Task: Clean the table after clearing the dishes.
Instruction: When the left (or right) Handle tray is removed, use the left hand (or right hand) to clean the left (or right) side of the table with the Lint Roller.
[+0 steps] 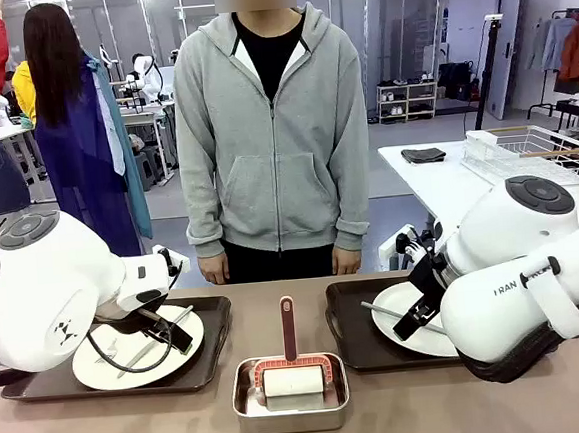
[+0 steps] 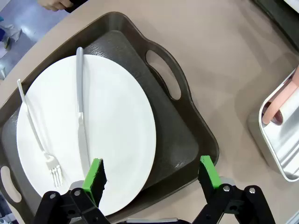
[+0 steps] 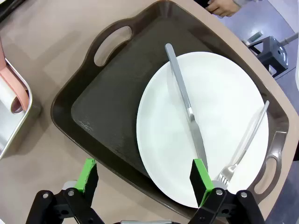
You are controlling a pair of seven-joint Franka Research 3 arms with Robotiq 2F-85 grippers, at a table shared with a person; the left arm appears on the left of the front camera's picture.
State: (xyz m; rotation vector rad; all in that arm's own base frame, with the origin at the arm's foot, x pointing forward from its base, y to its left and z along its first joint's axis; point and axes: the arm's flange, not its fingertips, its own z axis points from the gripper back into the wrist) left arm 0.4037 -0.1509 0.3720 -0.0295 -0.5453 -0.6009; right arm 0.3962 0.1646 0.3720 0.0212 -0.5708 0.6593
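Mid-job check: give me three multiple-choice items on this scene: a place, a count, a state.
1. Where is the white roller with the red frame? A) in the shiny rectangular metal tin B) in a person's hand C) on the floor
2. How many round white plates lie on dark brown rectangular trays? A) one B) two C) three
3. The left gripper is: A) shut on a knife B) open C) shut on a tray handle
Answers: 1 A, it stands in the tin; 2 B, one plate per tray; 3 B, its green pads stand wide apart.
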